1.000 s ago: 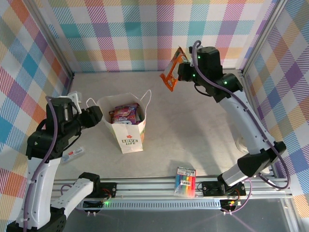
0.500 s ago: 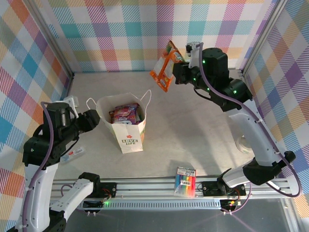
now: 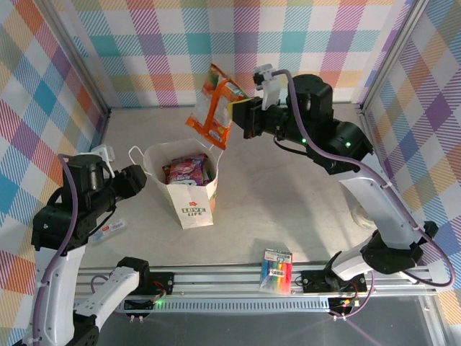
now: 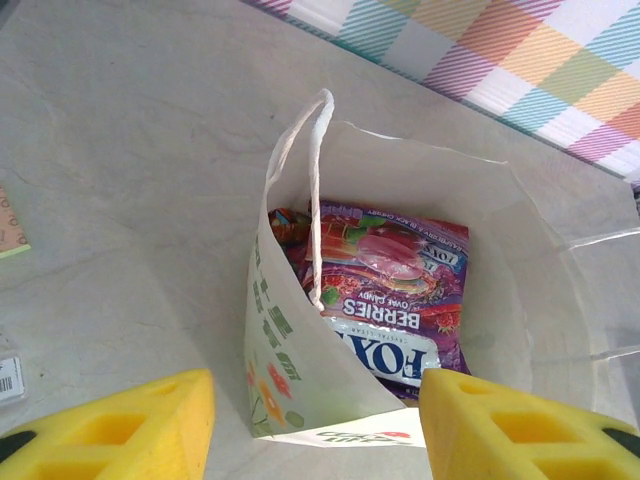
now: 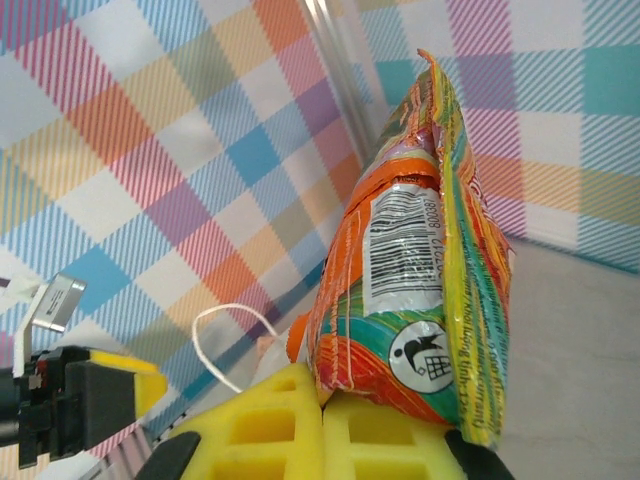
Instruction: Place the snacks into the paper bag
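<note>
Orange packet [image 3: 212,108] pinched in right gripper [image 3: 238,117], up in the air beyond bag [image 3: 191,196].
Right fingers clenched on packet's bottom edge; in wrist view yellow pads [image 5: 270,420] pressed together under orange packet [image 5: 410,270], right gripper [image 5: 322,410] at frame bottom, barcode side facing the camera, packet tilted, clear of bag and table [image 3: 288,180]. Bag upright on table, mouth open, handles up, logo face toward the arm bases. Inside, pink-purple packet [image 3: 186,169] lying face up; same pink-purple packet [image 4: 390,290] seen from left wrist, with another wrapper's edge at its left, colour hard to tell. Left gripper [image 3: 138,177] just left of bag rim, released, holding nothing; in wrist view left gripper [image 4: 315,420] with yellow pads apart, bag [image 4: 300,370] between and beyond them, contact unclear. Marker pack [image 3: 277,270] flat at near edge, well apart from bag.
</note>
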